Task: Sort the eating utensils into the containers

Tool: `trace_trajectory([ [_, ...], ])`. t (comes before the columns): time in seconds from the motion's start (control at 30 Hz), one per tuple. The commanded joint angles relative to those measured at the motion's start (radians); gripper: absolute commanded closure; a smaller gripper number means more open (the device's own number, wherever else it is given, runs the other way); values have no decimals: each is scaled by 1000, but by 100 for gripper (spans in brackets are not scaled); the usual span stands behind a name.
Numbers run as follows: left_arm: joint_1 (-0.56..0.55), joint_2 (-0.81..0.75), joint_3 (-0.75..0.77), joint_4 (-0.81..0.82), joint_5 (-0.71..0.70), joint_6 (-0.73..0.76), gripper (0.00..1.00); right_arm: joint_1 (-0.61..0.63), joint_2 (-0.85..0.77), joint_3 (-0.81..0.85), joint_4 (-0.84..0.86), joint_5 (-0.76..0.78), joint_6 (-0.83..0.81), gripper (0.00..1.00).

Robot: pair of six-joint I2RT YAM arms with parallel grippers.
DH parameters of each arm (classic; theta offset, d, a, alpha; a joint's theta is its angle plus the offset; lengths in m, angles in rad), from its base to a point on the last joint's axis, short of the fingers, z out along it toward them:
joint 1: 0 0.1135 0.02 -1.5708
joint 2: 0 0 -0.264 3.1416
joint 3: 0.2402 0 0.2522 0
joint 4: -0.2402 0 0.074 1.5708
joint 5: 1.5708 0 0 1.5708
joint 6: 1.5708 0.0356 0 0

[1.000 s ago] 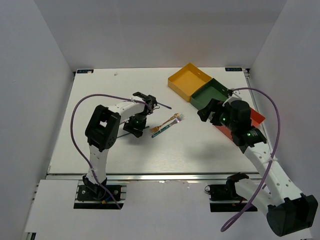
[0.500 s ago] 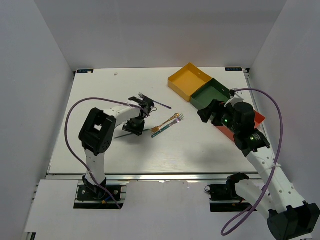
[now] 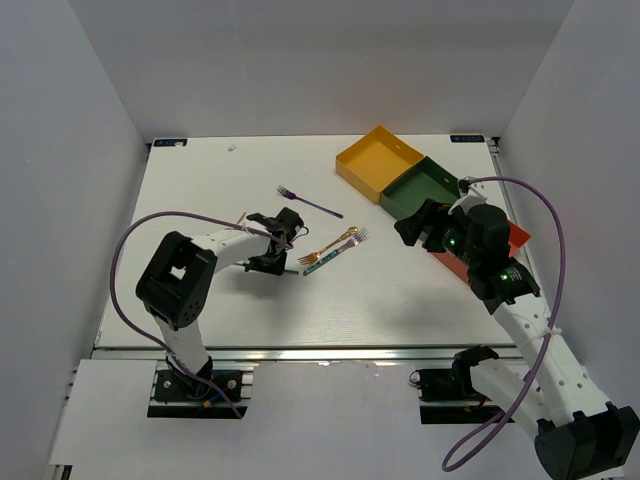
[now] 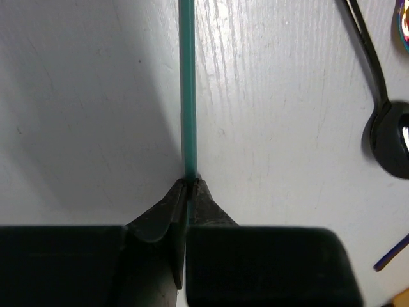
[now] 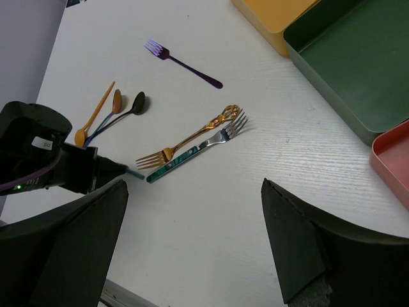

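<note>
sorting barely begun: from my remote station, the white table [image 3: 227, 306] shows every utensil i can see lying outside the containers. the three trays sit edge to edge at the far right corner. the yellow tray [image 3: 380, 160] and the dark green tray [image 5: 358, 57] look bare inside. the red-orange tray [image 5: 393, 160] shows only a bare corner, the rest hidden under the right arm, so i cannot vouch for it.

the right gripper [image 5: 193, 192] hangs over the table beside the trays, its fingers spread wide and holding nothing. the left gripper [image 4: 189, 187] is down at table level left of centre, fingertips pinched together partway along a teal chopstick [image 4: 186, 83], which lies flat on the wood and runs straight away from the tips.

loose pieces left, by my count: a purple fork [image 5: 182, 64] alone toward the far side; a gold fork [image 5: 192, 137] and a teal-handled fork [image 5: 204, 146] side by side mid-table, touching or nearly so; then an orange spoon [image 5: 96, 114] and a dark spoon [image 5: 131, 105] just beside the left gripper, with a third thin bluish piece between them.

my read is that this is the first delivery, nothing yet binned, and nearly all the work is ahead.
</note>
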Motion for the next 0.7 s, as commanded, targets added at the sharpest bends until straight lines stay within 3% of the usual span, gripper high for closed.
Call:
trace_trajectory([
  [0.0, -60, 27, -57, -84, 15, 23, 100, -2, 0, 2, 42, -44, -10, 11],
  [0.17, -164, -32, 27, -179, -135, 171, 100, -2, 31, 1, 86, -194, -15, 11],
  [0.37, -237, -281, -124, -146, -241, 223, 100, -2, 98, 5, 140, -342, 28, 13],
  [0.53, -266, -533, -308, 199, -309, 505, 100, -1, 159, -29, 295, -440, 144, 15],
  [0.63, -269, -700, -446, 548, -245, 772, 100, 17, 207, -42, 393, -451, 238, 18],
  [0.67, -268, -738, -480, 640, -159, 901, 100, 49, 221, -41, 411, -446, 252, 18],
])
